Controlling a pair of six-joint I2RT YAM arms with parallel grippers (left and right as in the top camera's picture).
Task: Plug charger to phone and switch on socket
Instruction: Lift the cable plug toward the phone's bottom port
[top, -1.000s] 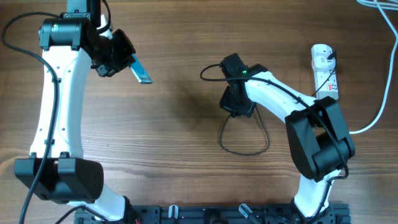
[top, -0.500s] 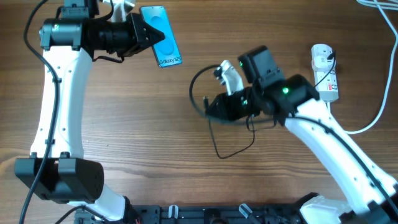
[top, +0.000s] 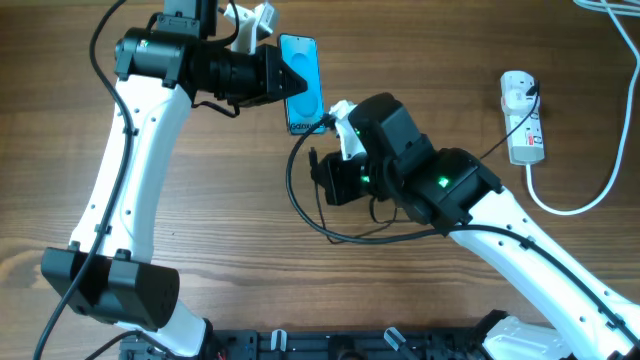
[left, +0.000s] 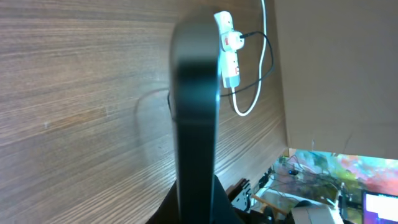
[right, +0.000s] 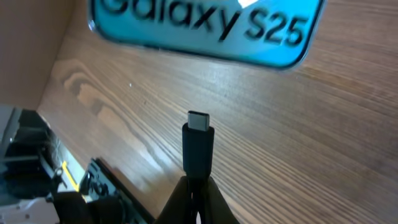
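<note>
The phone (top: 302, 82) hangs over the worktop (top: 200, 250) near its far edge. The left claw (top: 285, 78) pinches it, lower edge presented to the charger (right: 199, 134). The right claw (right: 198, 193) clamps the charger's connector, aimed just short, apparently for mating. The socket (top: 522, 118) lies by the far right corner.

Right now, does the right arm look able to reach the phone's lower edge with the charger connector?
Probably yes: the right gripper holds the connector pointing toward the phone, close below its lower edge, and nothing stands between them.
</note>
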